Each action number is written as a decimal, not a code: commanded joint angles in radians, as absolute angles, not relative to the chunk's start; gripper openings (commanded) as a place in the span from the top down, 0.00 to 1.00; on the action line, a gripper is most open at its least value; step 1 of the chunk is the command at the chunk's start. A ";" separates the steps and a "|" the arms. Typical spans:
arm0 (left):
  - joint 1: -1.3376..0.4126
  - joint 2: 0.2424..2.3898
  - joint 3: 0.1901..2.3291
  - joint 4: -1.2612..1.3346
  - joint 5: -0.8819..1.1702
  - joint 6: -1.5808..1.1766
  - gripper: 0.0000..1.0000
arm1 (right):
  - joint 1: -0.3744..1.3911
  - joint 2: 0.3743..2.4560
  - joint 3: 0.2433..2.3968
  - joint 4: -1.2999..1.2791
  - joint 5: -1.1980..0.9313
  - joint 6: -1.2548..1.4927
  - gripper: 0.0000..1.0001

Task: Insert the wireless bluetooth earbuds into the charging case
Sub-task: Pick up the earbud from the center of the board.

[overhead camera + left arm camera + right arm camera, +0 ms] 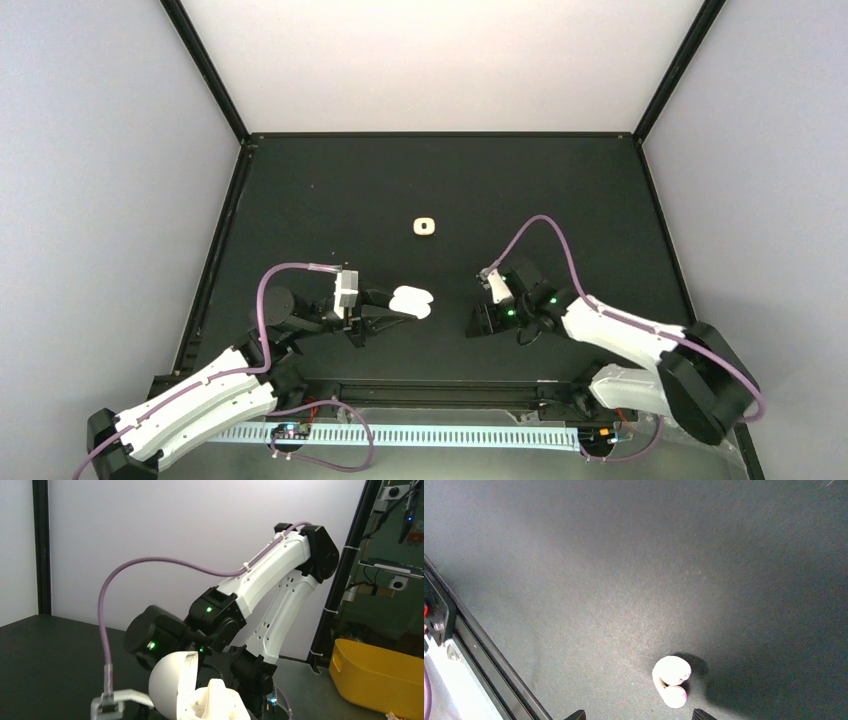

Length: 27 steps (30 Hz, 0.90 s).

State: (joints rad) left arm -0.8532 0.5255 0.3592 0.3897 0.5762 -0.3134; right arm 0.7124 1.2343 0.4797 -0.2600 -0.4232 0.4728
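Black matting is covering the table (330,200), with pale walls rising on three sides. Toward the arm bases, the left gripper (396,305) is clamping the charging case (412,302), its fingers pressing tight on the white shell with the lid swung open. From the left wrist camera the domed lid (172,682) is standing up beside the base, and a cream rounded form (216,696) is sitting in that base — whether it is a seated earbud or the case's own moulding cannot be told. To the right of the charging case, well apart from it, the right gripper (480,322) is pointing down at the table, its jaws standing apart with nothing between them. In its own camera the two dark fingertips (576,714) are showing at the bottom edge. Just ahead of them a curled, bean-shaped earbud (671,681) is lying loose on the matting, touching neither finger. Beyond the charging case, on the side away from the arm bases, a small cream rounded-square piece (426,228) is lying alone on the table — what it is I cannot tell. Behind the charging case in the left wrist view, the right arm (270,595) is bending down with green lights glowing, and a yellow bin (380,677) is sitting off past the table's corner.
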 commanded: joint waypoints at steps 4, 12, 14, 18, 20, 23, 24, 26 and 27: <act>-0.861 0.520 0.367 0.395 0.576 -0.299 0.98 | 0.733 1.094 0.552 -0.337 -0.314 0.426 0.45; -0.861 0.514 0.366 0.390 0.575 -0.298 0.98 | 0.860 1.277 0.668 -0.340 -0.348 0.404 0.45; -0.861 0.510 0.365 0.385 0.573 -0.298 0.98 | 0.868 1.306 0.676 -0.333 -0.326 0.417 0.46; -0.861 0.499 0.365 0.371 0.569 -0.292 0.99 | 0.868 1.325 0.667 -0.331 -0.262 0.426 0.49; -0.861 0.493 0.365 0.361 0.565 -0.291 0.98 | 0.868 1.335 0.666 -0.338 -0.253 0.423 0.49; -0.861 0.492 0.364 0.361 0.561 -0.290 0.98 | 0.868 1.357 0.662 -0.345 -0.248 0.420 0.50; -0.861 0.495 0.364 0.363 0.561 -0.290 0.99 | 0.868 1.360 0.658 -0.343 -0.246 0.420 0.50; -0.862 0.498 0.364 0.366 0.561 -0.290 0.99 | 0.868 1.365 0.650 -0.341 -0.242 0.420 0.50; -0.862 0.499 0.364 0.367 0.561 -0.290 0.98 | 0.868 1.369 0.647 -0.341 -0.240 0.420 0.50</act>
State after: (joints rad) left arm -0.8536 0.5018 0.3592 0.3679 0.5724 -0.3058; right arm 0.8646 1.3552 0.6575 -0.3416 -0.2718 0.4248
